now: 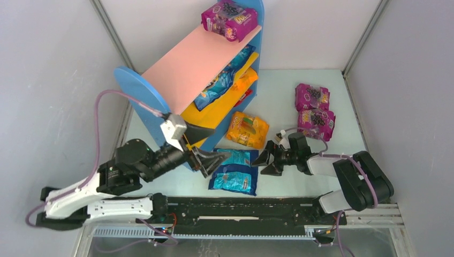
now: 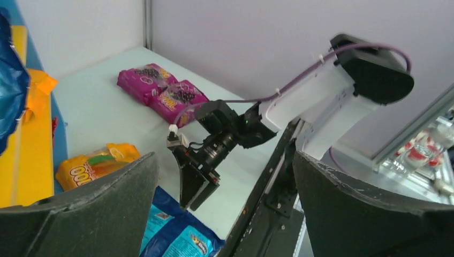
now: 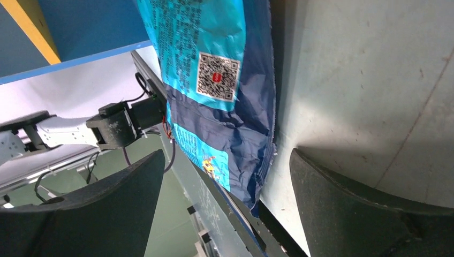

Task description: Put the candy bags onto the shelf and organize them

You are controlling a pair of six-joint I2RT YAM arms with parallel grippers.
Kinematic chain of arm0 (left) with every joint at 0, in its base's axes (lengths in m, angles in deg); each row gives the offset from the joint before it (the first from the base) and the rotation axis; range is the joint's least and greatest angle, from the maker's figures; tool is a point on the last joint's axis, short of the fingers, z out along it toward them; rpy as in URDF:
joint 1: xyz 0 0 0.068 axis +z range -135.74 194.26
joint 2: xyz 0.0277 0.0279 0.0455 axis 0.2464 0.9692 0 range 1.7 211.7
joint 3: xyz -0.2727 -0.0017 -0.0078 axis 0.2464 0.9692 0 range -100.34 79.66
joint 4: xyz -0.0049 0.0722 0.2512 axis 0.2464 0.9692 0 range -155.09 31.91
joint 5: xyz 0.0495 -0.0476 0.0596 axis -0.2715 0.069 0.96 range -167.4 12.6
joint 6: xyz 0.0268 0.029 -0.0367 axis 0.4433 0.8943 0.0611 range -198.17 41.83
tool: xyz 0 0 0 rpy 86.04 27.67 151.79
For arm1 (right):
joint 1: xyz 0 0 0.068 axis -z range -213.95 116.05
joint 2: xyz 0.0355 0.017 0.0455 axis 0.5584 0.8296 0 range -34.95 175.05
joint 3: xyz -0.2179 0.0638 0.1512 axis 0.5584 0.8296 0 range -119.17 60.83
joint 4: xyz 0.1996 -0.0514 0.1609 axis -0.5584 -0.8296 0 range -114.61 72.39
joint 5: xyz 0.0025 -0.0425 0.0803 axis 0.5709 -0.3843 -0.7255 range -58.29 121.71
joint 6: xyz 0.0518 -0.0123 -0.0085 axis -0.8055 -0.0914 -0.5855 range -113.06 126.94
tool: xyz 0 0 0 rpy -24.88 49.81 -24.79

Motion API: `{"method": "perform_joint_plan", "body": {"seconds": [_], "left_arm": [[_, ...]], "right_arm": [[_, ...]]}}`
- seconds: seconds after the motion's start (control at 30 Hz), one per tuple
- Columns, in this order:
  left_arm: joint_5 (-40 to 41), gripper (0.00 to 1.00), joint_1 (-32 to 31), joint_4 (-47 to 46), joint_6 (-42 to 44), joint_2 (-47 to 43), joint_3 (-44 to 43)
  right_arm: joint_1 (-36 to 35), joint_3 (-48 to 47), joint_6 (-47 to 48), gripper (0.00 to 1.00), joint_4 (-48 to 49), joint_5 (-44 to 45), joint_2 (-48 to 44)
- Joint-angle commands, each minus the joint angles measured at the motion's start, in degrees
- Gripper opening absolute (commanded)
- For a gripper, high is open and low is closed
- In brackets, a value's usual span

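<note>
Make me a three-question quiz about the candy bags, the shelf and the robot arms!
1. Where on the shelf is the purple bag? A. pink top board B. yellow board C. underneath
2. How many purple bags lie on the table? A. one B. two C. four
3. The right end effector is: A. open B. holding an orange bag C. holding a blue bag
Answers: A, it sits on the top; B, a pair lies at the right; A, its fingers are spread, gripping nothing.

The right gripper [image 3: 227,155] has its fingers [image 3: 96,209] spread wide apart. Between them a blue candy bag [image 3: 214,80] lies on the pale table [image 3: 369,80], the shelf [image 3: 80,32] just beyond.
</note>
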Motion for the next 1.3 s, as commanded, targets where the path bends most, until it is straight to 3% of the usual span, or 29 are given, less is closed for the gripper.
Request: {"method": "perform_joint_plan", "body": {"seconds": [0.0,0.13,0.3,0.43,0.67,0.83,1.0,1.27], "left_arm": [[19.7,1.00,-13.1,4.5,9.4,4.6,-3.8],[22.8,1.00,-18.9,7.1,11.1,11.9,-3.9],[19.4,1.00,-19.1,11.5,6.3,20.6,-1.0],[21.0,1.00,-19.1,13.5,5.2,25.1,0.3],[19.8,1.00,-19.0,8.6,4.3,26.8,5.1],[20.4,1.00,-18.9,3.4,3.4,29.5,9.3],[19.7,1.00,-17.7,-1.4,1.9,31.7,13.5],[23.5,1.00,-16.1,-4.0,3.2,37.8,13.7]], "right_arm": [[-0.4,4.8,-7.2,0.95,13.6,-1.2,0.9],[-1.3,8.7,-11.8,0.93,21.9,-1.1,2.2],[-3.6,9.5,-13.6,0.90,24.7,1.1,2.5],[-7.1,7.3,-14.5,0.82,24.8,3.8,3.8],[-8.2,8.1,-20.4,0.42,35.4,2.9,4.0],[-9.3,7.4,-25.6,0.00,38.0,3.2,1.5],[-9.7,7.2,-31.5,0.00,37.8,4.7,-2.9],[-10.0,5.7,-34.0,0.00,26.0,9.5,-12.5]]}}
